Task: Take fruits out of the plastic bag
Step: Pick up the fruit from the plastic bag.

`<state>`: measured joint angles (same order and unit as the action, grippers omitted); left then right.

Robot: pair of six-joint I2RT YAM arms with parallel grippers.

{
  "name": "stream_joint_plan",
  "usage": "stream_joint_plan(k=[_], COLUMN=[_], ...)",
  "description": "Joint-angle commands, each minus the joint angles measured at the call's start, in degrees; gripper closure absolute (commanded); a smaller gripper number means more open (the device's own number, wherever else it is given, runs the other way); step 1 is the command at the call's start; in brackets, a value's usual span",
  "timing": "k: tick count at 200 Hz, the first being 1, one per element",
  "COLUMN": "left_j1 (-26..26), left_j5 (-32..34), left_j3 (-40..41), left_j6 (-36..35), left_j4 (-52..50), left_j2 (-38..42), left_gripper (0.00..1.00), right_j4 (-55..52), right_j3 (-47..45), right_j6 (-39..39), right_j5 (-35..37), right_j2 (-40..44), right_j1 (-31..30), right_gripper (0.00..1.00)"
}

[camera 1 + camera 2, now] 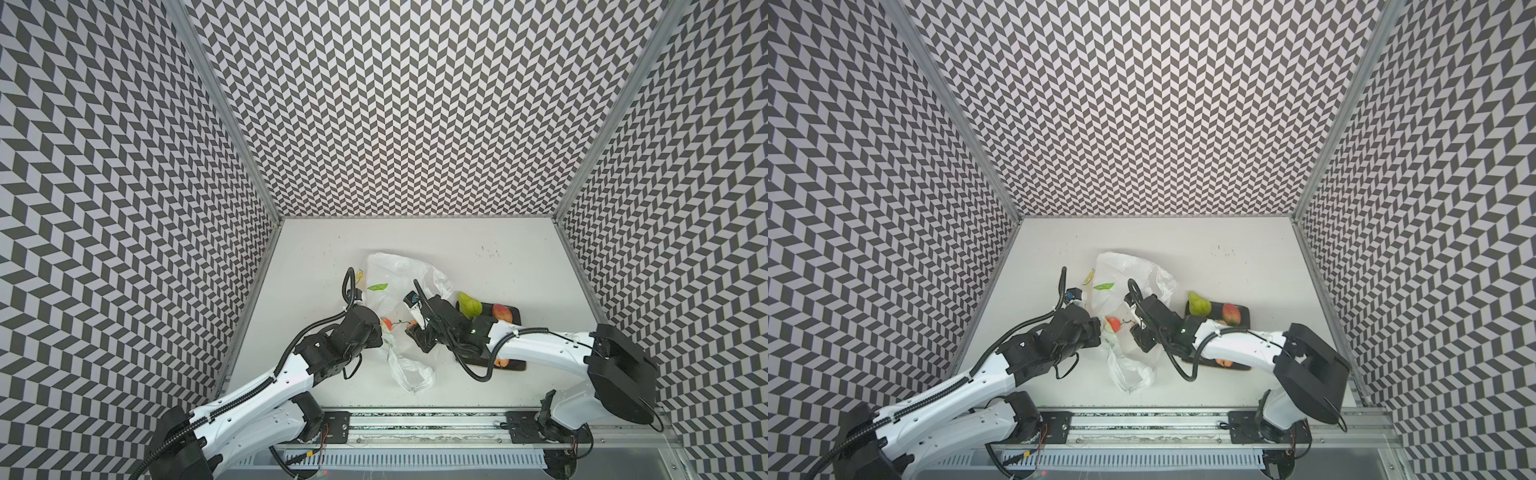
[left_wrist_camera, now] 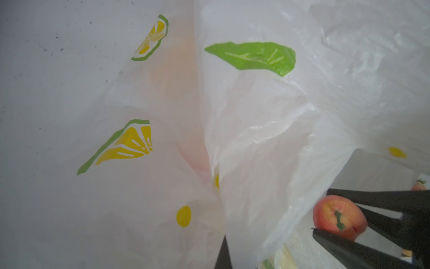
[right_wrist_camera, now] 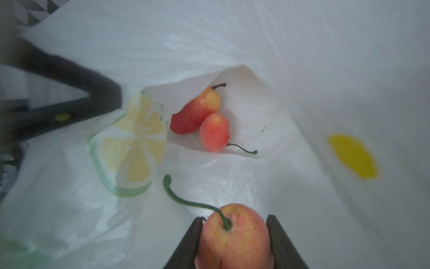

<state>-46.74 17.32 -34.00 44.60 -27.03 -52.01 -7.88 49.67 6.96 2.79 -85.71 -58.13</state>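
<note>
The white plastic bag (image 1: 399, 274) (image 1: 1125, 270), printed with lemon slices, lies crumpled mid-table. My left gripper (image 1: 379, 330) (image 2: 223, 252) is shut on a fold of the bag at its mouth, with its fingers mostly hidden by the film. My right gripper (image 1: 413, 332) (image 3: 235, 221) reaches into the mouth and is shut on a red-orange peach (image 3: 235, 240) with a long green stem. Two more red-orange fruits (image 3: 195, 116) (image 3: 215, 132) lie deeper inside the bag. In a top view one fruit (image 1: 387, 323) shows at the bag's mouth.
A dark plate (image 1: 514, 322) (image 1: 1246, 316) sits right of the bag, partly under my right arm. It holds a green pear (image 1: 469, 305), a red-orange fruit (image 1: 500, 311) and another fruit (image 1: 503, 363) near its front edge. The bag's handle loops (image 1: 411, 374) trail toward the front.
</note>
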Motion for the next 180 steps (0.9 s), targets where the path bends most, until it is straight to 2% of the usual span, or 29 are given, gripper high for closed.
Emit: stream_joint_plan(k=[1,63,98,119,149,180], left_j1=[0.3,0.4,0.5,0.7,0.8,1.2], left_j5=[1.5,1.5,1.8,1.9,1.9,1.8], left_j3=[-1.8,-2.4,-2.8,-2.4,-1.6,-1.3], left_j6=[0.4,0.0,-0.2,0.0,0.1,0.0], left_j4=[1.5,2.9,3.5,4.1,5.2,5.4], left_j2=[0.8,-0.1,-0.7,-0.7,-1.0,-1.6], left_gripper=[1.00,1.00,1.00,1.00,1.00,1.00], right_j4=[3.4,3.3,-2.0,-8.4,-16.7,-25.1], right_j3=[-1.4,-5.6,-6.1,-5.1,-5.1,-4.7], right_j6=[-5.0,-9.2,-5.8,-0.1,14.2,28.7], right_j5=[-4.8,-7.9,-5.1,0.3,9.7,13.9], right_j2=[2.5,11.0,19.1,25.0,32.8,35.0], right_j1=[-0.7,-3.3,-3.3,-3.4,-3.1,-1.0], right_gripper=[0.63,0.64,0.66,0.68,0.72,0.73])
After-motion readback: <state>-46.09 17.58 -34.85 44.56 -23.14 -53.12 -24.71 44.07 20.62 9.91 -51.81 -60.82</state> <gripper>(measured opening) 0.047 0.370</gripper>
